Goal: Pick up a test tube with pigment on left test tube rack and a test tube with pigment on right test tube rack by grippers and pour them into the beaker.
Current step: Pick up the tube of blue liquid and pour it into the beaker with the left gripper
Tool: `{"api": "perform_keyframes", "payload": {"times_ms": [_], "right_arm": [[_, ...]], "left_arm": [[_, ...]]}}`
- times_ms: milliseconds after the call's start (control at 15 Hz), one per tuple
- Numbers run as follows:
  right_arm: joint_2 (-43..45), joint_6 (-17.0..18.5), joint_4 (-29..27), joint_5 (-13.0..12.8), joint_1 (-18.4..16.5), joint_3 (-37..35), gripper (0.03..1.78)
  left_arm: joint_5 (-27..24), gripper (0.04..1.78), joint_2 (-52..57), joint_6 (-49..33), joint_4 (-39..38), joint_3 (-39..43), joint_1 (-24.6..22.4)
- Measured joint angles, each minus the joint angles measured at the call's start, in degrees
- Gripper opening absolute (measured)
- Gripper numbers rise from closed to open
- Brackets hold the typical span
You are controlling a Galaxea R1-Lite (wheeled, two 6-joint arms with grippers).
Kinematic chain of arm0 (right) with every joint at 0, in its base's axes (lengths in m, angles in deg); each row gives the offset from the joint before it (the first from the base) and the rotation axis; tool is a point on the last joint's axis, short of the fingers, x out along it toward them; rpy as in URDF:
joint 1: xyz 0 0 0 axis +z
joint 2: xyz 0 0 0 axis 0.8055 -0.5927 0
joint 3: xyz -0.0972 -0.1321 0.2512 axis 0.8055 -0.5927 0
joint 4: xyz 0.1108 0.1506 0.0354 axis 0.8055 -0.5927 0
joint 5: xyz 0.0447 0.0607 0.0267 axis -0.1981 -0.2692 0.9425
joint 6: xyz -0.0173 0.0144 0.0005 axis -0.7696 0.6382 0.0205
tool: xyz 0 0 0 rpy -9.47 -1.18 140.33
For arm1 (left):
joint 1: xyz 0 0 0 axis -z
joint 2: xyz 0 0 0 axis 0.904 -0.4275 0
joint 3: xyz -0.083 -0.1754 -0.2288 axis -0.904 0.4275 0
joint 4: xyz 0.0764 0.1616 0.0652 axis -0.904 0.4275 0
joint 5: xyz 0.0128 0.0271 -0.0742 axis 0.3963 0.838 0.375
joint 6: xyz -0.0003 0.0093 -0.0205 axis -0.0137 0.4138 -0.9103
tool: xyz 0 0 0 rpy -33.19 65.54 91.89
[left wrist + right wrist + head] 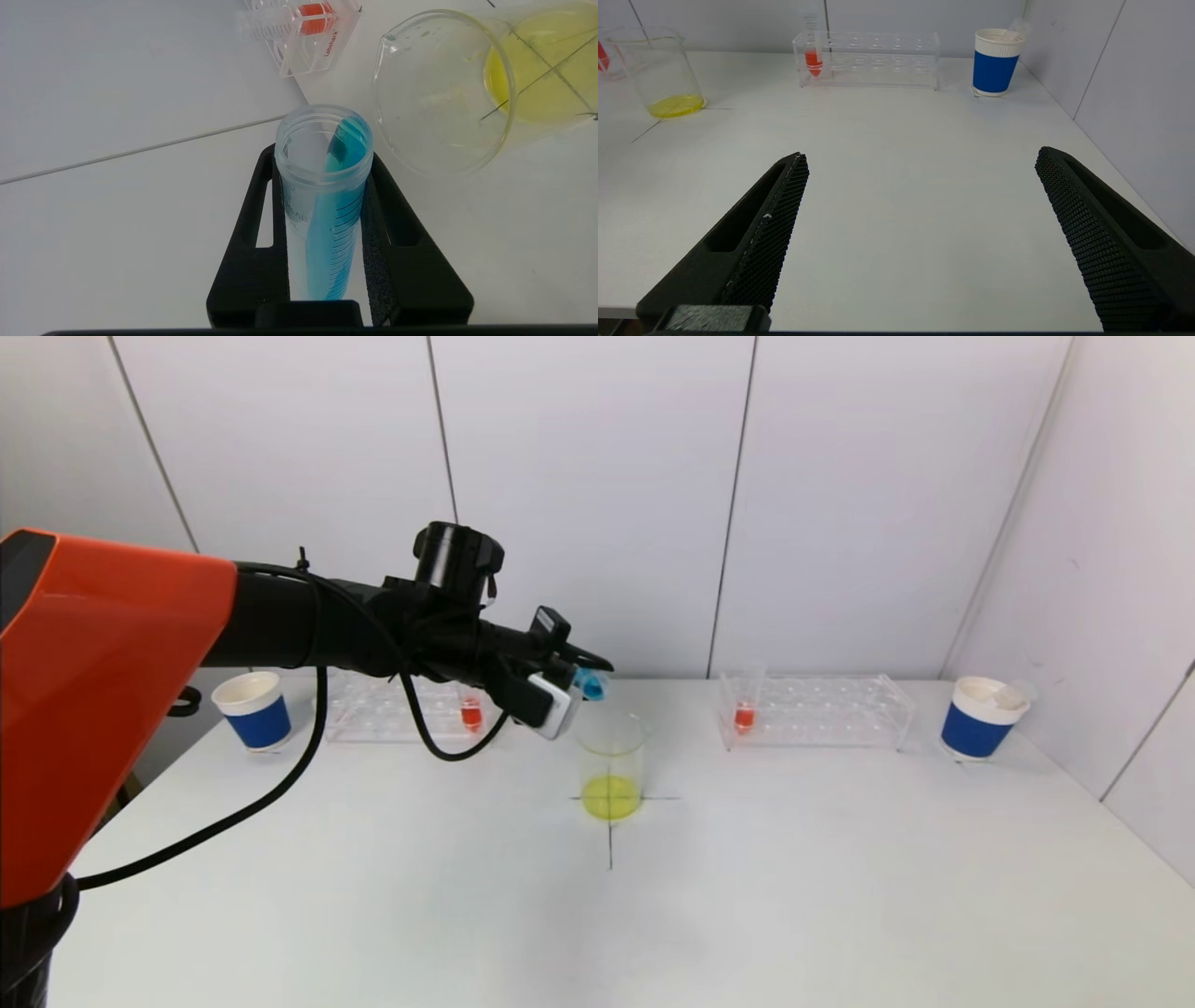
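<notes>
Presently the left claw, clamped on the tilted clear plastic tube of blue pigment, risks spilling onto the worktop short of the clear glass beaker at two o'clock

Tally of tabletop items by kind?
Clear plastic test tubes: 3, blue-liquid one in left tool, two red.
Clear plastic racks: 2.
Blue-banded paper cups: 2.
Glass beaker, yellow liquid: 1.
Total: 8.
</notes>
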Motion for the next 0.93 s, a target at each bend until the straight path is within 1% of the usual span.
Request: {"api": "perform_keyframes", "payload": {"times_ms": [267,600,933], "right_arm": [[0.0,0.0,0.0,0.0,0.0,0.0,1.77],[0.0,0.0,0.0,0.0,0.0,0.0,1.77],[0.0,0.0,0.0,0.0,0.0,0.0,1.77]], "left_arm": [[1.0,0.46,-1.9,0.6,0.0,-1.2,1.0],[1.9,0.46,-3.4,0.6,0.0,-1.7,1.1],[2.6,0.46,-5.0,0.7,1.8,-5.1,0.9]]}}
